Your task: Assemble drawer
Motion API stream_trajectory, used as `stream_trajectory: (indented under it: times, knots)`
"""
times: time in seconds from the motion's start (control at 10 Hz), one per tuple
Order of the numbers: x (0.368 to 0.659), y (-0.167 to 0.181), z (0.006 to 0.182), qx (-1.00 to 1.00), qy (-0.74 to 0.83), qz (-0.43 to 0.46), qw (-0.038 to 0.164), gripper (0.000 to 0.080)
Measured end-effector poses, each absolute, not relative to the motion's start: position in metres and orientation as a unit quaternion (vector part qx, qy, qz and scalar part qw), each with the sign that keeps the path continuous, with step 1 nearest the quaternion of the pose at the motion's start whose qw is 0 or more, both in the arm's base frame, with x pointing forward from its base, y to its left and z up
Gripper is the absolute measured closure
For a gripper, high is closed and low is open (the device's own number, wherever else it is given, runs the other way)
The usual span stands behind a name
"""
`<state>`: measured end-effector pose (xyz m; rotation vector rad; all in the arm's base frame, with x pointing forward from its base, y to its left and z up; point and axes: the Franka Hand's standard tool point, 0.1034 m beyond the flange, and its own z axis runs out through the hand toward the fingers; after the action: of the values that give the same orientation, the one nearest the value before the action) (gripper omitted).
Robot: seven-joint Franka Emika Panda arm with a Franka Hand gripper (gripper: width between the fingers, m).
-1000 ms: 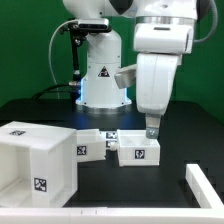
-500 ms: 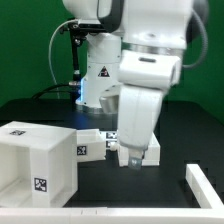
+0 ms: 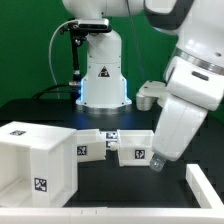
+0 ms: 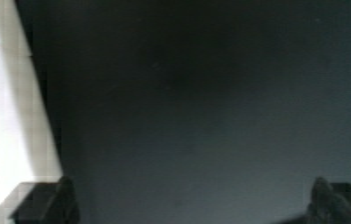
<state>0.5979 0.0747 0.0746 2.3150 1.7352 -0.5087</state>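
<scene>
Much bare table (image 3: 115, 186) in front of drawer (image 3: 133, 151); white bar (image 3: 205, 184) at exterior view's right. Gripper (image 3: 157, 164) jaws spread, empty; drawer mid-table, just beside them, toward exterior view's left.

Your exterior camera low at the table's (image 3: 30, 108) near side, facing the arm's base (image 3: 103, 75) close up, your wrist camera looking past the gripper (image 4: 193, 203) onto that same dark tabletop, very near
</scene>
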Motion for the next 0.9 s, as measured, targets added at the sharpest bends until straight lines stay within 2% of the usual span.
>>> stream_trajectory:
  times: [0.1,0.3,0.5,0.7,0.9]
  knots:
    - [0.604,0.062,0.069,0.775,0.592,-0.192,0.112,0.0150]
    - [0.603,0.043,0.074,0.760,0.588,-0.233,0.149,0.0150]
    - [0.595,0.028,0.072,0.748,0.589,-0.268,0.147,0.0150]
    - [0.587,0.041,0.066,0.732,0.588,-0.307,0.157,0.0150]
    - [0.587,0.041,0.064,0.732,0.589,-0.306,0.156,0.0150]
